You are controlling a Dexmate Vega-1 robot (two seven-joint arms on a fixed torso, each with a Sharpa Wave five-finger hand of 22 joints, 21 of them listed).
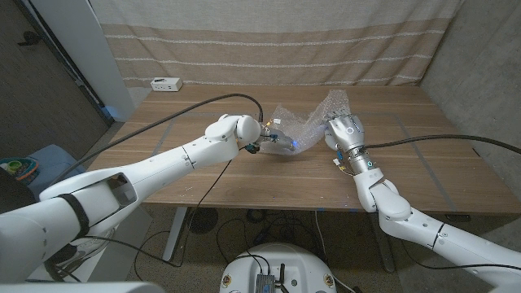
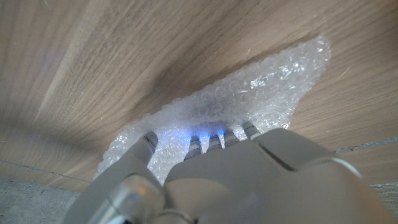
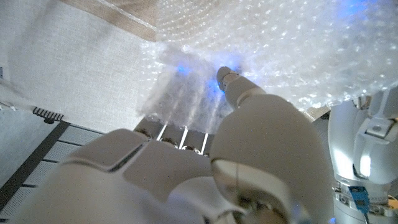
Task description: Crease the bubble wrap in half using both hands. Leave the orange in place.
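Near the middle of the tabletop (image 1: 203,175), the bubble wrap (image 1: 305,126) is pressed to the table by the left hand (image 1: 244,134) at one edge and lifted by the right hand (image 1: 346,130) at the other; light, limp and slippery, it seems best held by its edges.

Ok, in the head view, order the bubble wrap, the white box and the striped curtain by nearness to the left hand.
1. bubble wrap: right at the left hand, which rests open on its edge.
2. striped curtain: behind the table.
3. white box: on the table's far left corner, farthest.
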